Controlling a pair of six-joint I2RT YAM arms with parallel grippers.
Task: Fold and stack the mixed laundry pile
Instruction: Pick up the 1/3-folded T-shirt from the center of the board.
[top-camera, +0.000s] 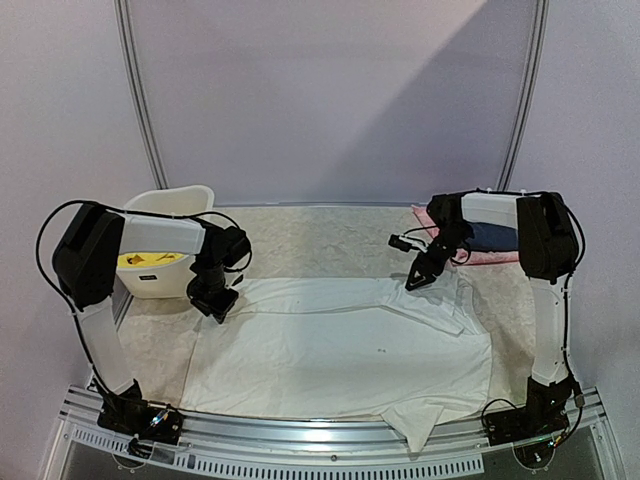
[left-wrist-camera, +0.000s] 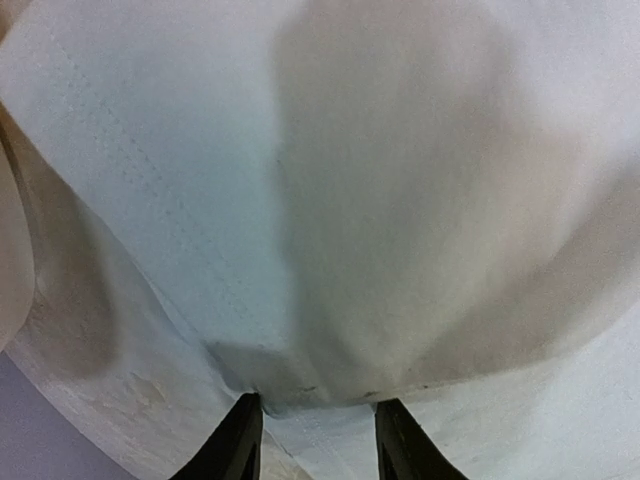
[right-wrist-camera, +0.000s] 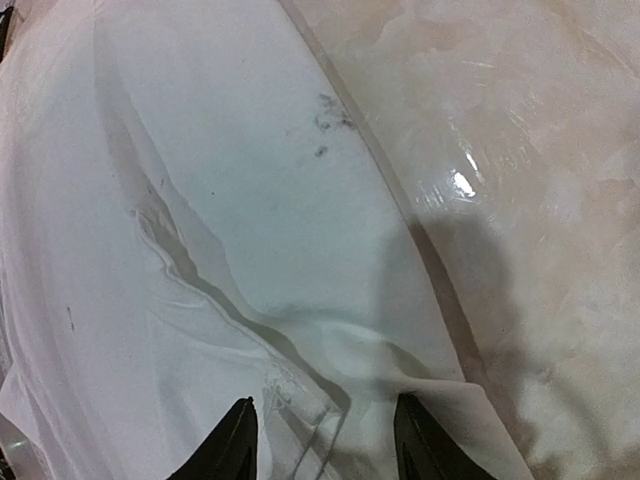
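- The left end effector (left-wrist-camera: 318, 400) could lose the shirt (top-camera: 340, 345). If it closes on only a small bit of the edge, a quick pull may make the cloth slip out.
- The right end effector (right-wrist-camera: 325, 400) could close on too little cloth, or on two layers at once. The shirt is wrinkled and folded right under it. Then the fold would come out crooked.
- If one arm pulls more than the other, I think the shirt would twist or slide on the desk (top-camera: 320, 235).
- The left end effector is about half closed and is at the far left edge of the shirt. Cloth fills the gap between its fingers.
- The right end effector has its fingers part way apart. It is down on the far right edge of the shirt, with a fold of cloth between the fingers. I cannot tell if it grips the cloth.
- The shirt lies spread out in the middle of the desk, between the two arms. One sleeve sticks out over the near edge.
- The yellow shorts (top-camera: 148, 259) are in the basket (top-camera: 175, 200) at the far left, not folded yet.
- Some pink and blue cloth (top-camera: 490, 240) lies at the far right.
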